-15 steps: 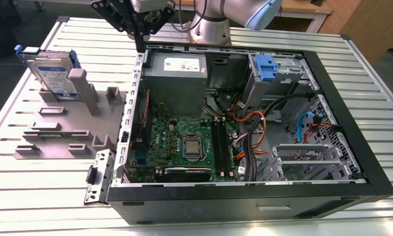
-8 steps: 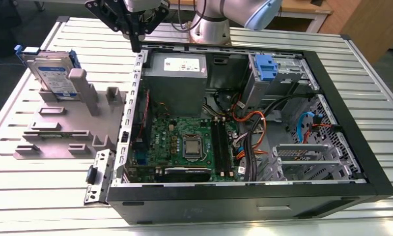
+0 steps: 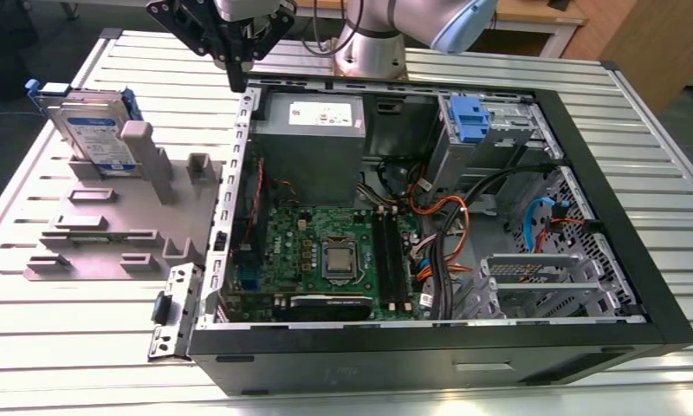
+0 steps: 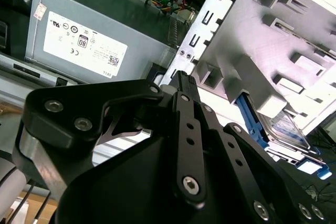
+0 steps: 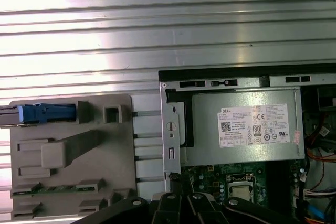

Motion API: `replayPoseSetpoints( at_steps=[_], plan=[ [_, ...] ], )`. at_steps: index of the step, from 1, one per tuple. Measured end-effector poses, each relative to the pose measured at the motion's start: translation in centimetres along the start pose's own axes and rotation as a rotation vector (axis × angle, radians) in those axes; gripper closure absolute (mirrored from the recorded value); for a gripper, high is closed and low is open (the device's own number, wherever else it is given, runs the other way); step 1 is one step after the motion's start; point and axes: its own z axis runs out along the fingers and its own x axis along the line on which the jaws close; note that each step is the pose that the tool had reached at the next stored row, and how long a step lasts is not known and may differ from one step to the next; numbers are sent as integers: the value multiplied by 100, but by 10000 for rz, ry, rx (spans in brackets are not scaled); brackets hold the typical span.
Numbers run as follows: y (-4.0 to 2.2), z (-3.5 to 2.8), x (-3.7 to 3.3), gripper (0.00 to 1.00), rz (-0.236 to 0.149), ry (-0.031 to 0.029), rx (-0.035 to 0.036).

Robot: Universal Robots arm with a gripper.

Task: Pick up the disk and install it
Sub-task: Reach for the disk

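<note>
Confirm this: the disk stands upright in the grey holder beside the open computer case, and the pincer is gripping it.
Wrong on the grip. The exterior view shows the pincer over the edge of the computer case, apart from the disk. The disk does stand upright in the grey holder beside it.

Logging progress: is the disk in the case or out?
Out: the disk stands on edge in the grey holder beside the open case.
</note>
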Motion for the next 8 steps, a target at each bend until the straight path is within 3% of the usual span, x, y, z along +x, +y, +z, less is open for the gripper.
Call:
replayPoseSetpoints(
  at_steps=[8],
  plan=[
    [-2,2,22,89,1,0,0]
  ],
)
